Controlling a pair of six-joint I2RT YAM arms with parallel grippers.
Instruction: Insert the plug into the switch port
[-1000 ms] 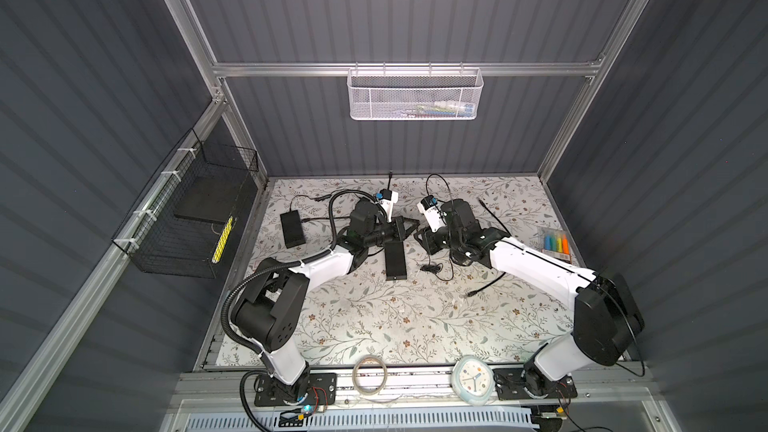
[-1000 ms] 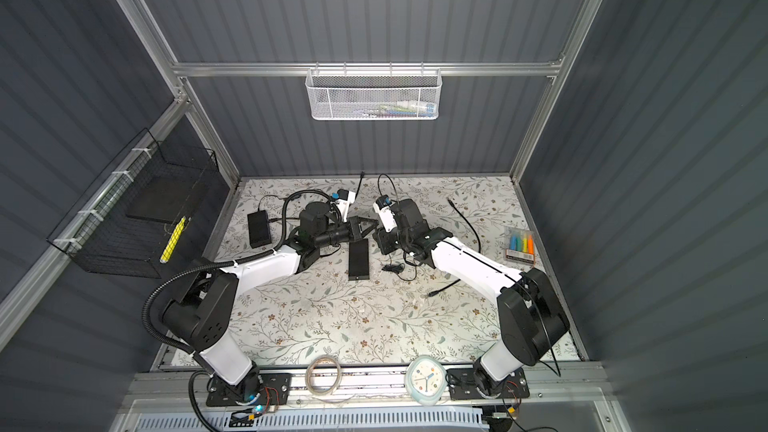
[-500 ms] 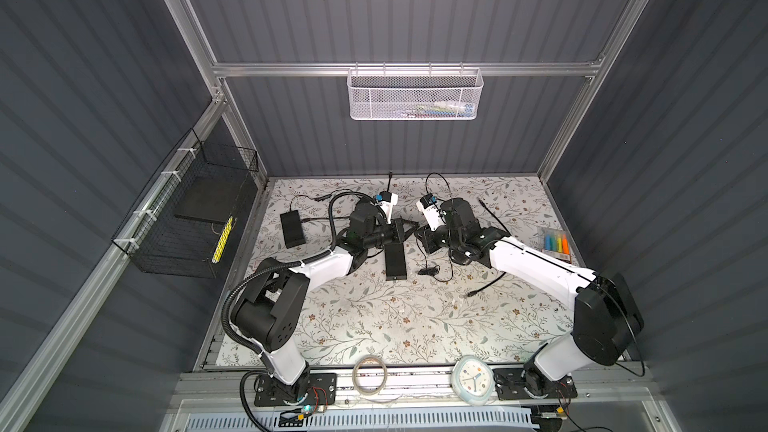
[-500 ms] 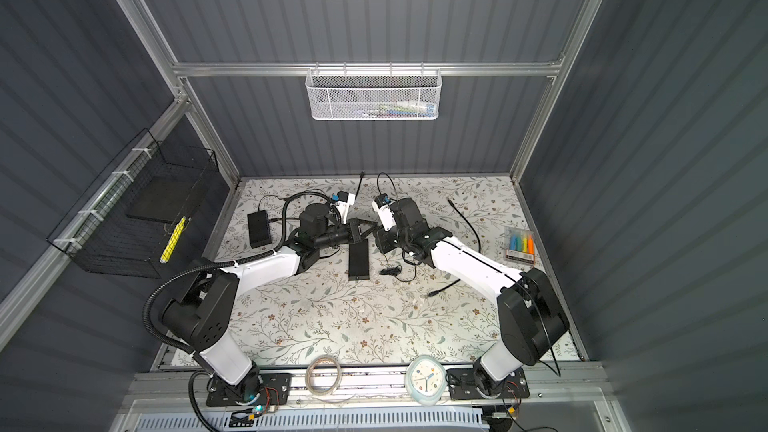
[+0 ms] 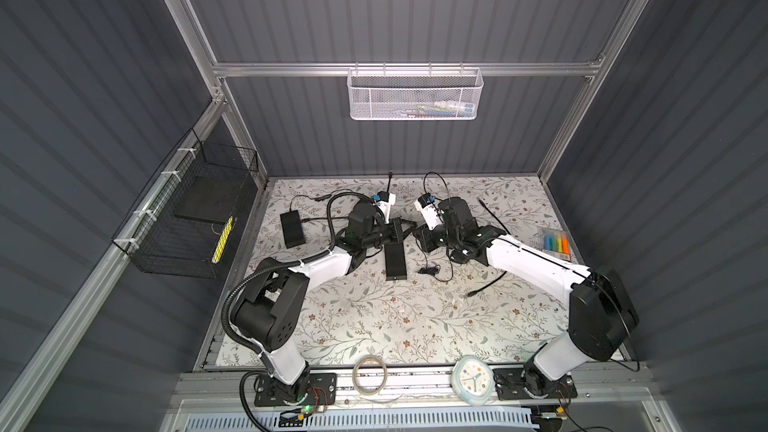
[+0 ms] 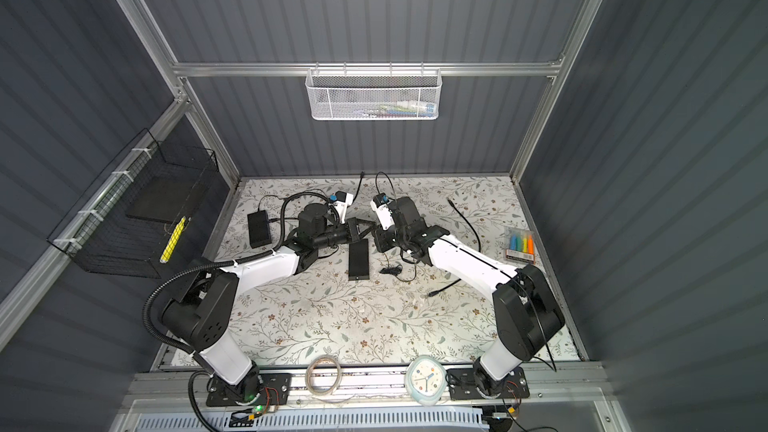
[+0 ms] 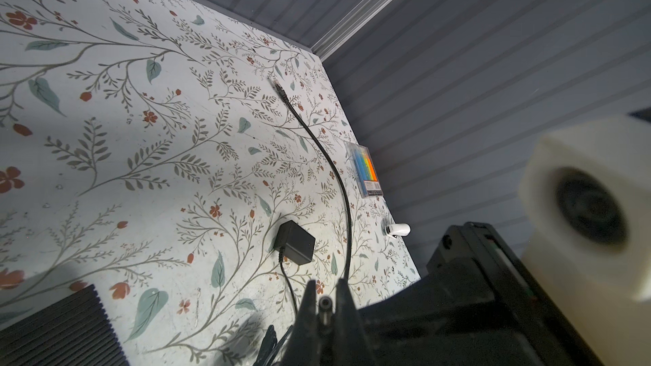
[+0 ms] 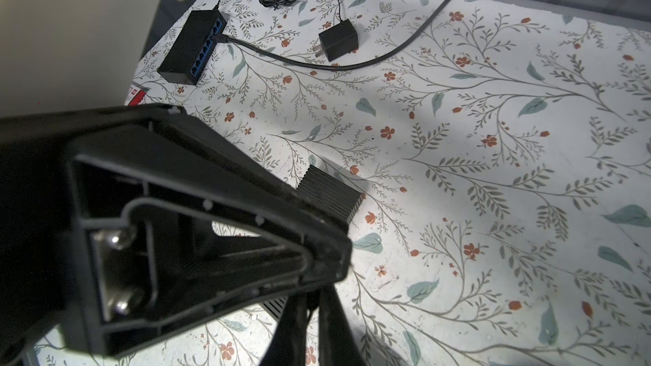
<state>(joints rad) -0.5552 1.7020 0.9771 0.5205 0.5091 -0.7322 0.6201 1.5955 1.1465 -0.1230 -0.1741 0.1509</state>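
A ribbed black rectangular switch (image 5: 395,263) lies flat near the middle of the floral-patterned desk (image 5: 374,326). In both top views its long axis runs from the back wall toward the front rail. The left gripper (image 7: 326,293) hangs over its far end and hides that end from above. Its fingers (image 7: 343,299) are pinched narrowly on a small black barrel plug (image 7: 324,303). The plug shows end-on from the left wrist, so its axis runs roughly along the fingers; which end is the tip I cannot tell. The right gripper (image 8: 314,311) sits just off the switch's far right corner, its fingers drawn together close against the left fingertips; what they pinch I cannot tell. Left of the switch sits a second black switch with blue ports (image 8: 192,47), with a flat black cable (image 8: 352,63) plugged in and a black wall adapter (image 8: 338,40) beside it. Right of the switch lie another black adapter (image 7: 296,246), a loose black cable (image 7: 338,188) and, by the wall, a clear pack of coloured markers (image 5: 555,241).
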